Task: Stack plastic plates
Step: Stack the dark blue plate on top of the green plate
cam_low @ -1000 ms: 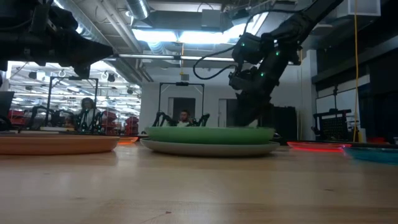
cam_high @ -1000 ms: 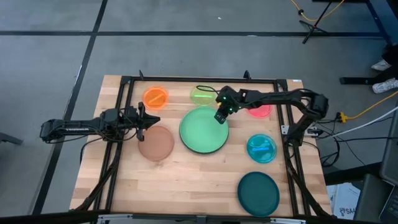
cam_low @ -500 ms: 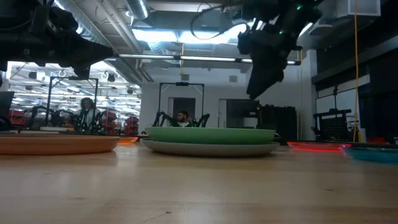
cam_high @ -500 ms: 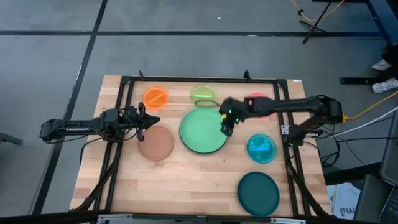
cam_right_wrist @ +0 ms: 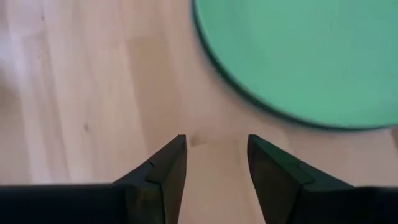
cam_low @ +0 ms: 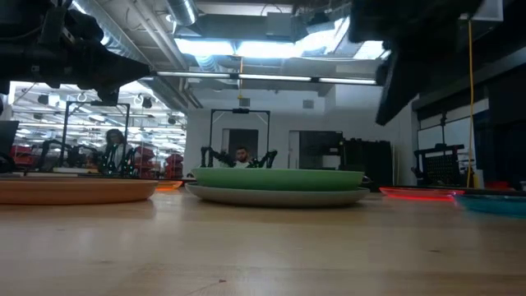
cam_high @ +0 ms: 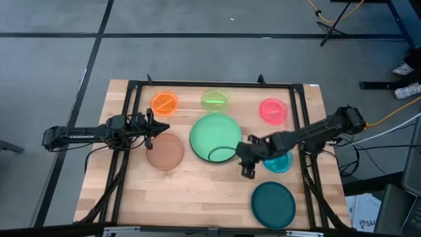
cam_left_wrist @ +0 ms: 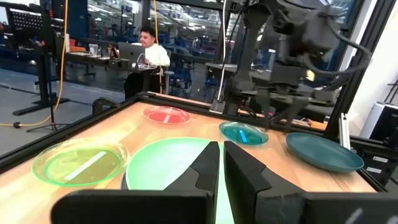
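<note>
The plastic plates look light, stiff and slick, so each is probably best pinched at its raised rim rather than on the flat middle.

From above, the light green plate [cam_high: 215, 137] sits mid-table on a grey plate whose edge just shows. The brown plate [cam_high: 164, 151] lies to its left, and the orange plate [cam_high: 164, 103], lime plate [cam_high: 214, 101] and pink plate [cam_high: 273, 110] run along the far edge. The cyan plate [cam_high: 277, 160] is on the right, with the dark teal plate [cam_high: 273, 204] near the front. The right gripper [cam_high: 247, 163] hovers between the green and cyan plates; the left gripper [cam_high: 158, 128] waits beside the brown plate.

At table height, the grey plate [cam_low: 275, 196] shows clearly under the green one.

The left wrist view shows that gripper's fingers nearly closed, holding nothing.

The right wrist view shows its fingers [cam_right_wrist: 165, 165] parted and empty over bare table [cam_right_wrist: 93, 93], just off the green rim.
</note>
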Available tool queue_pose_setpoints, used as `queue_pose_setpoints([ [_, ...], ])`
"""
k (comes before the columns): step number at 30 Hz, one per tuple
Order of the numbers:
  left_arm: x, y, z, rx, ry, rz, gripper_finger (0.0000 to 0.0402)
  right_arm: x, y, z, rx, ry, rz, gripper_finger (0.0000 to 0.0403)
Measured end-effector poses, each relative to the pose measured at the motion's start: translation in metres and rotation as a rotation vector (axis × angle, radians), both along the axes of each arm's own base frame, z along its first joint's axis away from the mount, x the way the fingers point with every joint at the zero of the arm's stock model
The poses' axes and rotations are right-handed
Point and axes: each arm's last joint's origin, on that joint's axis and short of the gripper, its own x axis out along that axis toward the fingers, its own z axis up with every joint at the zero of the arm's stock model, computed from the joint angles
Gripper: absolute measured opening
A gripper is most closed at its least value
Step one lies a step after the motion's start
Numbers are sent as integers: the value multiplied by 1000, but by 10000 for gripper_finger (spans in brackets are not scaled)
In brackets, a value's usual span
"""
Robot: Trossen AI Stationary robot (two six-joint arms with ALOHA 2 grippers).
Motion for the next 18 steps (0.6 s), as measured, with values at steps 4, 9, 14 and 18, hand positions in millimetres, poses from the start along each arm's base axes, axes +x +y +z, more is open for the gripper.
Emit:
queue_pose_setpoints([
  [4,0,0,0,-1,0,0,16,-10,19,2,0,3,-16,161],
  [9,0,0,0,-2,-1,0,16,-24,39,-1,-5,44,-38,161],
  [14,0,0,0,-3,-1,6,16,-39,55,1,22,76,-84,161],
  [18,0,0,0,-3,-1,7,16,-53,65,6,55,87,-122,161],
])
